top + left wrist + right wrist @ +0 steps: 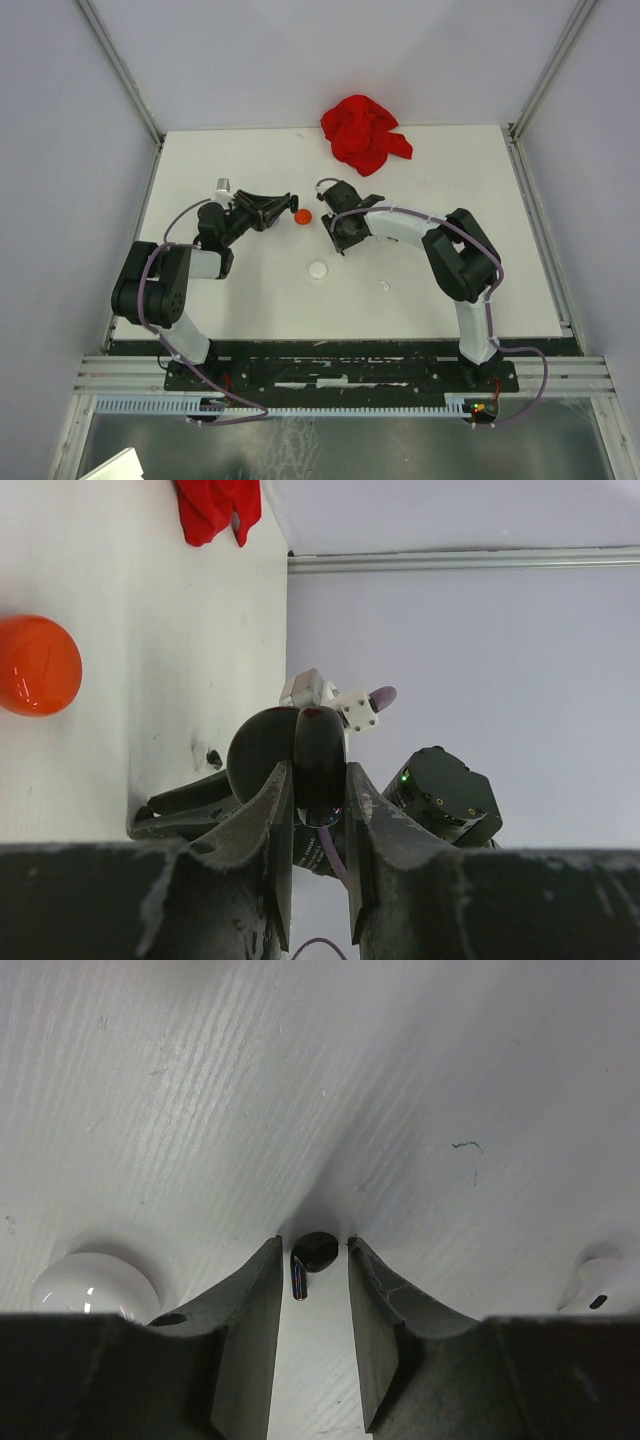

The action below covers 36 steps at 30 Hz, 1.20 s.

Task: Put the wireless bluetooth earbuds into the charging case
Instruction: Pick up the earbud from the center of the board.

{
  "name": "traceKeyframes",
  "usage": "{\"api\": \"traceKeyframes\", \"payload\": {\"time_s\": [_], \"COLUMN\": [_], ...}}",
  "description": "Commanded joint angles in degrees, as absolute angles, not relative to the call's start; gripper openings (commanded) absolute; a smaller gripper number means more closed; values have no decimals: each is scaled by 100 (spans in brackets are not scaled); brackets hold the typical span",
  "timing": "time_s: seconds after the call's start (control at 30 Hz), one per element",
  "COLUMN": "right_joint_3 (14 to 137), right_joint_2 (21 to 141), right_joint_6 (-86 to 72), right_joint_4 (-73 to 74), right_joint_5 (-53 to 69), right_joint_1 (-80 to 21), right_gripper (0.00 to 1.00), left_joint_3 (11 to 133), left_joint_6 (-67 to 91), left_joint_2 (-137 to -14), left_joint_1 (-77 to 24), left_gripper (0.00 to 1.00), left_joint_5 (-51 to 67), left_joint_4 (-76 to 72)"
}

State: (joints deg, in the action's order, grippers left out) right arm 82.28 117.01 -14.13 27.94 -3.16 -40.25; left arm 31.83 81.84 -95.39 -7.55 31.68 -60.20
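A dark round charging case (pixel 320 742) with its lid (pixel 258 752) swung open is pinched edge-on by my left gripper (pixel 318 772), held above the table near the middle (pixel 290 203). A black earbud (pixel 320 1250) with a short stem lies on the white table. My right gripper (pixel 315 1243) is lowered over it, one finger on each side, with a small gap showing on both sides; it is open. In the top view the right gripper (pixel 340 236) is just right of the left one. A white earbud (pixel 596 1286) lies off to the right.
An orange-red disc (pixel 303 215) lies between the two grippers. A white disc (pixel 318 269) sits nearer the arms, and shows beside the right gripper's left finger (pixel 95 1285). A red cloth (pixel 362 130) is bunched at the table's far edge. Walls enclose the table.
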Motion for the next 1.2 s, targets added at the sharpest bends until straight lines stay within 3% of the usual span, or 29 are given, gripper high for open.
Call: {"api": "traceKeyframes", "payload": {"time_s": [0.0, 0.43, 1.17], "right_joint_3": [8428, 8489, 7687], "right_joint_2": [11799, 11808, 10617], "right_joint_6": [-1424, -1408, -1221], "right_joint_4": [2848, 2904, 1450], "right_joint_5": [-400, -408, -421], "right_joint_1": [-4059, -4054, -4000], "right_gripper": [39, 21, 14], "left_joint_3": [3169, 3154, 3181], "left_joint_6": [8323, 8303, 8273], "left_joint_2": [-9352, -9361, -9471], "left_joint_1": [-722, -703, -691], "left_gripper": [3, 3, 3], "left_joint_5": [3204, 3202, 3275], "left_joint_4": [-6377, -6374, -6317]}}
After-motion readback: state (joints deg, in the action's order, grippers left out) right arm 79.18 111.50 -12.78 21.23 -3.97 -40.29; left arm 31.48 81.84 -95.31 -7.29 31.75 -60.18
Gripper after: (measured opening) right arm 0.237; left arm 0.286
